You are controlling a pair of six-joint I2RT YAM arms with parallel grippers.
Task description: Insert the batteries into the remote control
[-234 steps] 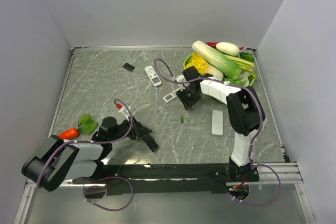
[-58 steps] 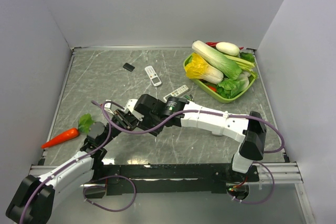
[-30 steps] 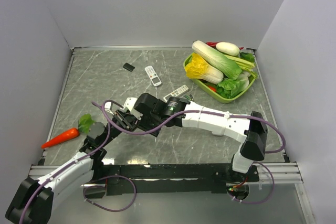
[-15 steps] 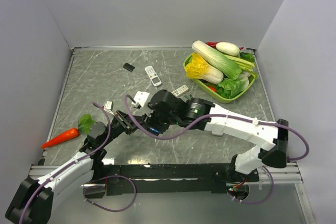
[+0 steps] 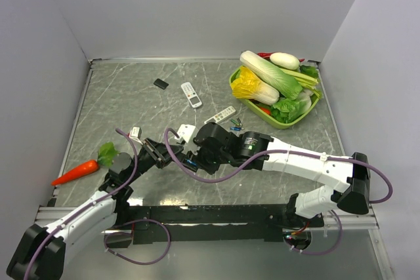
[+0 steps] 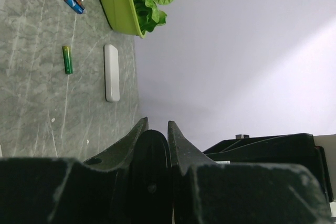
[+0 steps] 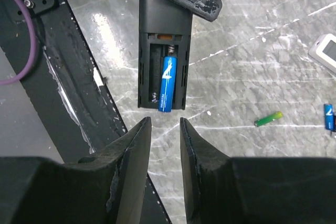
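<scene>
The step in hand, as I judge it, is to seat the first cell properly. The black remote [image 7: 164, 24] lies with its back open in the upper middle of the right wrist view. The blue battery [image 7: 167, 85] is in the right slot of its compartment. The left slot, with a small spring at its lower end, is empty. The lower end of the cell reaches the lower edge of the compartment, and I cannot tell if it is pressed fully down. It is good to push gently on this end, straight down, while the other arm holds the remote firm; a push from the side may roll the cell out. The second cell probably goes in the opposite direction, against the spring. Spare cells wait on the table: the green battery [image 7: 269, 119] at the right of this view, and the loose batteries [image 5: 235, 122] right of centre in the top view, near the green basket [image 6: 116, 3].

The right arm [image 5: 295, 159] stretches from the lower right corner to the centre of the top view, its wrist turned down over the remote. The left arm [image 5: 85, 208] rises from the lower left corner. The right gripper [image 7: 164, 121] hangs just below the remote's end, jaws a narrow gap apart and empty. The left gripper [image 6: 156, 124] is closed on the remote's other end.
</scene>
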